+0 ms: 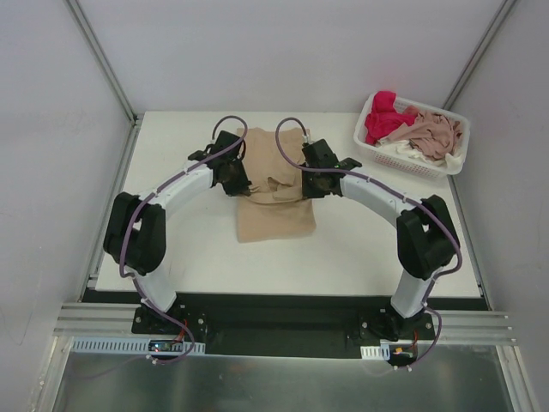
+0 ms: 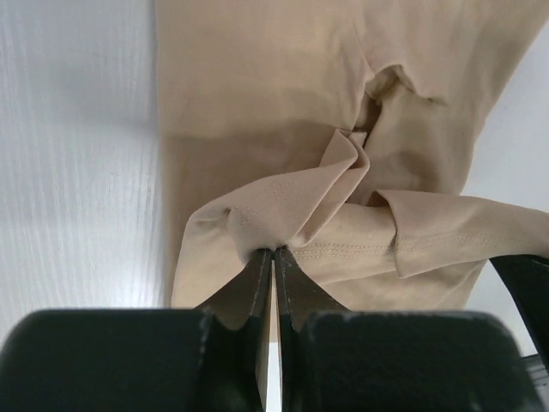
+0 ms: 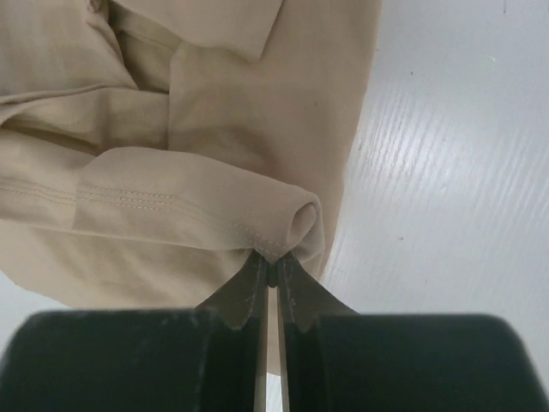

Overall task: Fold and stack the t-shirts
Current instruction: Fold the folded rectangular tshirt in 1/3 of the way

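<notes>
Clamped shut, the left gripper (image 2: 273, 251) has its two dark fingers pressed together on a stitched hem of the tan t-shirt (image 1: 276, 215), and the cloth puckers into a small fold right at their tips. It holds the shirt's left edge, about halfway along the shirt's length. The right gripper (image 3: 270, 257) is closed in the same way on the shirt's right edge, level with the other claw, pinching a rolled bit of hem that curls over just above its fingertips. Between the two claws the shirt is gathered into loose creases and overlapping flaps, while the part nearer the arm bases lies flat and smooth. The far part of the shirt spreads flat beyond both claws. All of it rests on the white table (image 1: 171, 154), which shows bare on either side of the shirt. Well to the right of the shirt and farther back stands a white lattice basket (image 1: 403, 161), apart from it, holding a crumpled red-pink t-shirt (image 1: 383, 118) at its left end and a dusty pink t-shirt (image 1: 433, 133) heaped beside that.
</notes>
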Robot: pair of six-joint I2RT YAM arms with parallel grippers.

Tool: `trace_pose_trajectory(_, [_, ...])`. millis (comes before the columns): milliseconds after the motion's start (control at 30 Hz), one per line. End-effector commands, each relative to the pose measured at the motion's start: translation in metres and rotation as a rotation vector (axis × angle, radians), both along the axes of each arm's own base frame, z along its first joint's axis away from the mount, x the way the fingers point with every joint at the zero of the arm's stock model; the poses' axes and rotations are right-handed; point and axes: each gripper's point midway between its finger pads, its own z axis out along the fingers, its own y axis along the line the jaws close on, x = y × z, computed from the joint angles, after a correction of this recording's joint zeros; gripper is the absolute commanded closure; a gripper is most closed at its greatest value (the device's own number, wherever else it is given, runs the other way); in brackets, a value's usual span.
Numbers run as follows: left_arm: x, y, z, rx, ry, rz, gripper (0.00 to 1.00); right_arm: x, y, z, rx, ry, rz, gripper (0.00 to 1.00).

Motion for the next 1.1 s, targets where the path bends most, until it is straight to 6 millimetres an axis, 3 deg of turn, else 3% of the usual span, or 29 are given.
trace_pose_trajectory(0, [0.024,0.001,0.005,0.005,-0.033,-0.013,1.0,0.035,0.015,0.013,0.085,-0.034,0.025,0.93])
trace_pose_trajectory(133, [0.039,0.004,-0.003,0.013,-0.022,-0.002,0.94,0.05,0.018,-0.003,0.096,0.007,0.03,0.88])
trace_pose_trajectory(233, [0.047,0.001,-0.007,-0.005,-0.011,-0.018,0.84,0.056,0.016,-0.008,0.11,0.032,0.018,0.84])
trace_pose_trajectory(267, [0.049,0.001,-0.009,-0.005,-0.007,-0.02,0.77,0.057,0.013,-0.008,0.116,0.039,0.015,0.72])
trace_pose_trajectory(300, [0.051,0.0,-0.006,-0.012,-0.013,-0.028,0.56,0.056,0.015,-0.007,0.121,0.044,0.022,0.6])
trace_pose_trajectory(367, [0.049,-0.002,0.0,-0.032,-0.019,-0.037,0.41,0.055,0.013,-0.001,0.133,0.052,0.026,0.32])
trace_pose_trajectory(400, [0.046,-0.002,0.001,-0.035,-0.018,-0.041,0.31,0.053,0.013,0.002,0.138,0.052,0.033,0.3])
trace_pose_trajectory(433, [0.042,-0.003,0.006,-0.049,-0.021,-0.047,0.27,0.05,0.015,0.014,0.157,0.035,0.043,0.19])
trace_pose_trajectory(467, [0.036,-0.001,0.013,-0.056,-0.031,-0.044,0.2,0.041,0.017,0.014,0.178,0.048,0.059,0.13])
trace_pose_trajectory(500, [0.032,-0.001,0.017,-0.064,-0.035,-0.039,0.08,0.037,0.018,0.031,0.214,0.019,0.069,0.02])
trace_pose_trajectory(533, [0.027,0.001,0.021,-0.068,-0.039,-0.035,0.01,0.033,0.021,0.036,0.24,0.003,0.082,0.03])
trace_pose_trajectory(700, [-0.017,0.016,0.043,-0.09,-0.079,-0.002,0.01,-0.015,0.027,0.044,0.315,0.018,0.136,0.03])
trace_pose_trajectory(867, [-0.076,0.028,0.041,-0.123,-0.085,0.039,0.01,-0.04,0.065,0.046,0.346,0.027,0.233,0.03])
trace_pose_trajectory(900, [-0.084,0.03,0.039,-0.13,-0.084,0.044,0.01,-0.041,0.072,0.035,0.328,0.048,0.239,0.03])
trace_pose_trajectory(967, [-0.106,0.035,0.03,-0.138,-0.074,0.068,0.01,-0.042,0.094,0.038,0.35,0.058,0.262,0.03])
trace_pose_trajectory(1000, [-0.111,0.038,0.026,-0.132,-0.075,0.081,0.01,-0.039,0.102,0.024,0.348,0.091,0.262,0.03])
trace_pose_trajectory(1067, [-0.126,0.042,0.019,-0.142,-0.072,0.089,0.01,-0.031,0.126,0.029,0.399,0.086,0.262,0.03])
